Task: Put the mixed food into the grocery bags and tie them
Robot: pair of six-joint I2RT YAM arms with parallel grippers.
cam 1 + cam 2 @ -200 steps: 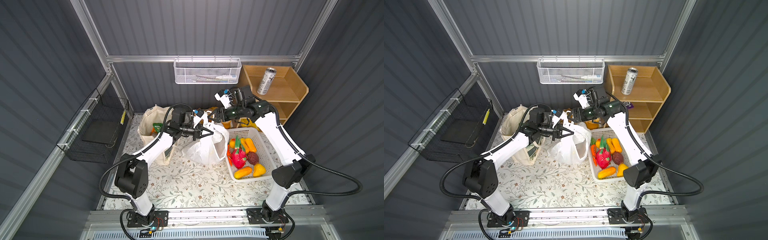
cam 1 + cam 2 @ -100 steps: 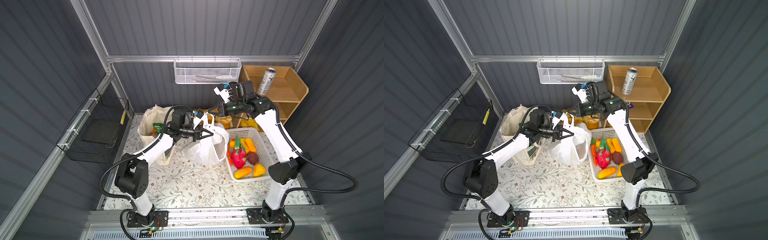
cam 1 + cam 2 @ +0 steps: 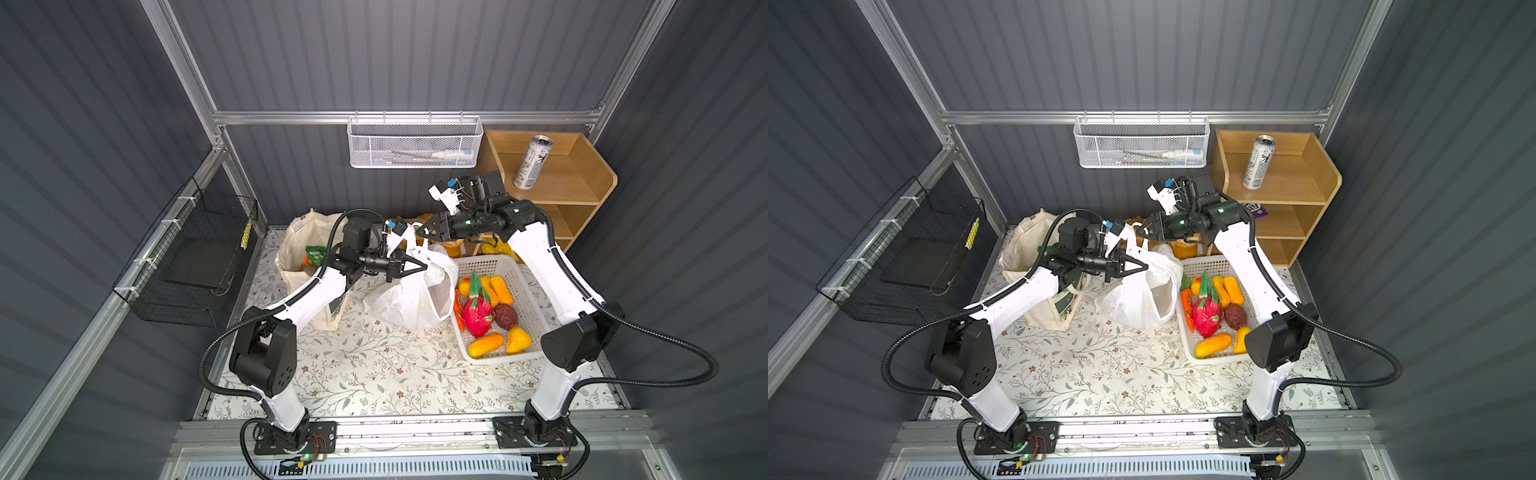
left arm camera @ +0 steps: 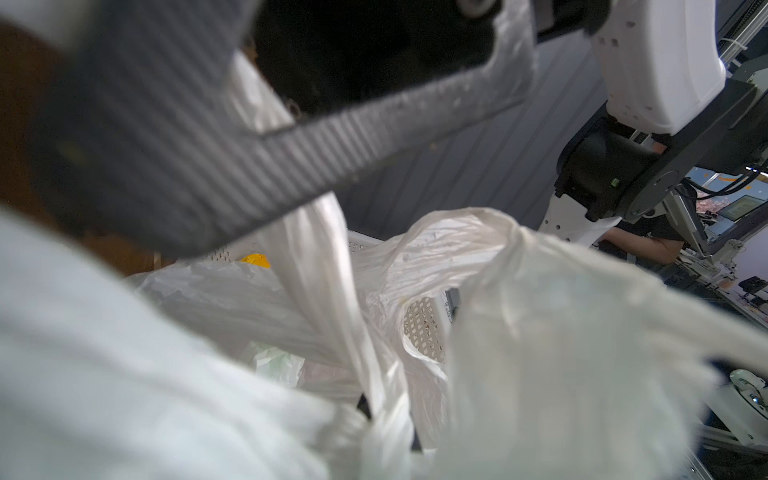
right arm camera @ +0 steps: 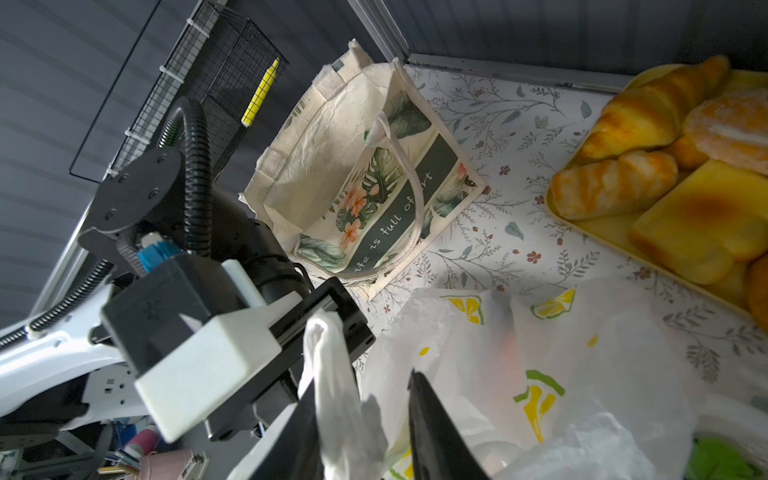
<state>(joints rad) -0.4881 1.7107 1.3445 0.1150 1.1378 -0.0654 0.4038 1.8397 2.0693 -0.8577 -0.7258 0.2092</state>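
We count one can [image 3: 532, 164], two bags — tote [image 3: 299, 249], plastic bag [image 3: 411, 303]; left claw [image 3: 422, 266] clamps it — right claw [image 3: 419, 232] narrow on handle [image 5: 332, 374].

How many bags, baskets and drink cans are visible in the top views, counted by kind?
Bags: 2 (cream canvas tote, white plastic bag)
Baskets: 3 (white perforated basket, white mesh wall basket, black wire basket)
Drink cans: 1 (silver drink can)
Total: 6
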